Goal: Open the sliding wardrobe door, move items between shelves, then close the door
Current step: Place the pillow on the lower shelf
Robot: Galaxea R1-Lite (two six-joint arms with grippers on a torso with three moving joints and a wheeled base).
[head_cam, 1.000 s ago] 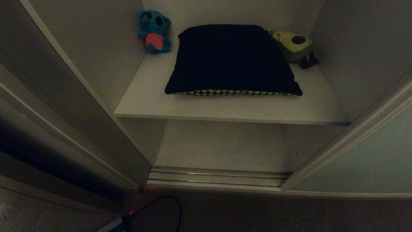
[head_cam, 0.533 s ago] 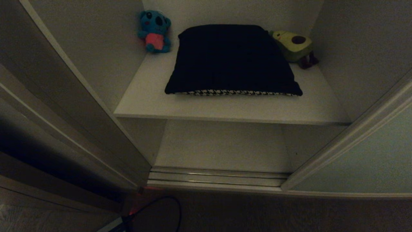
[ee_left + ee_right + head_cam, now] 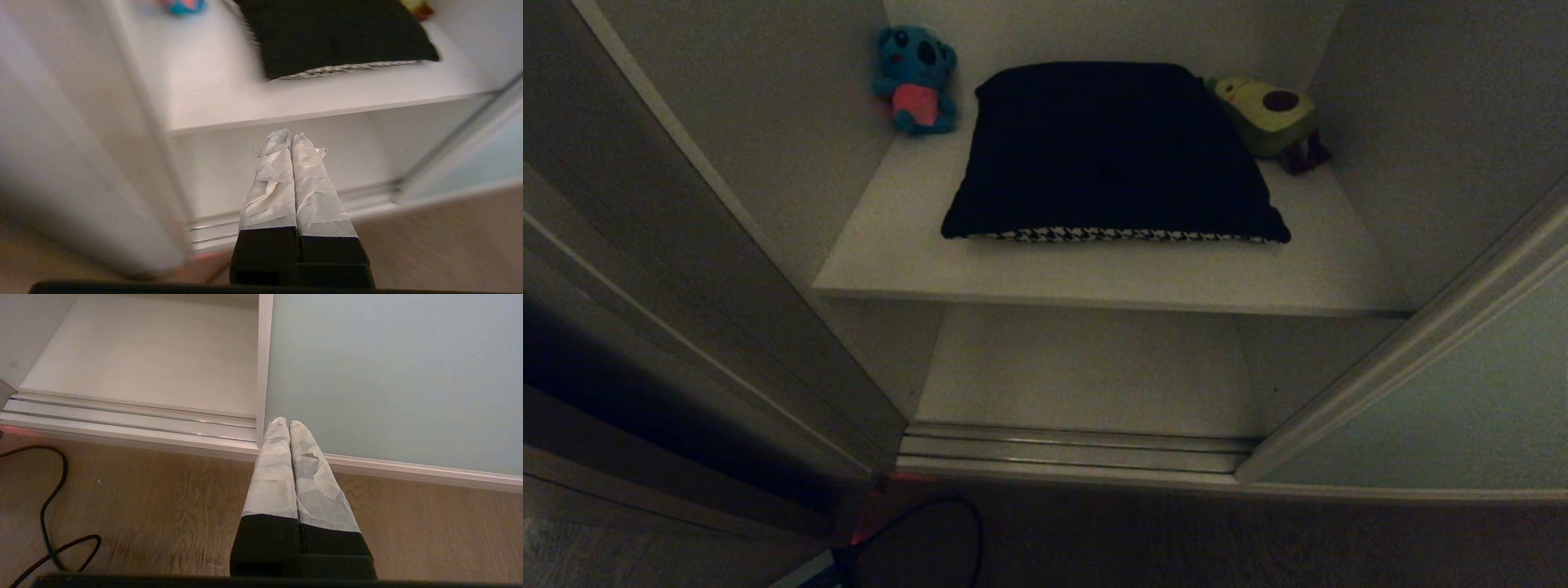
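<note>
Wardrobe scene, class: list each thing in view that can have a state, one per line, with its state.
Door: slid open, to the right of the opening.
Cushion: lying flat on the upper shelf.
Lower shelf: bare.
Blue plush: upright in the back left corner.
Avocado plush: tipped over, back right.
Left gripper: shut, holding nothing.
Right gripper: shut, holding nothing, low by the door's bottom corner.

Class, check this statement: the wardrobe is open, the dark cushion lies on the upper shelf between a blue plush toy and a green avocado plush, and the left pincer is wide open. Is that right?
Not quite. The left pincer is shut, its taped fingers pressed together, as the left wrist view shows. The rest holds: the cushion lies on the upper shelf between the blue plush toy and the avocado plush.
</note>
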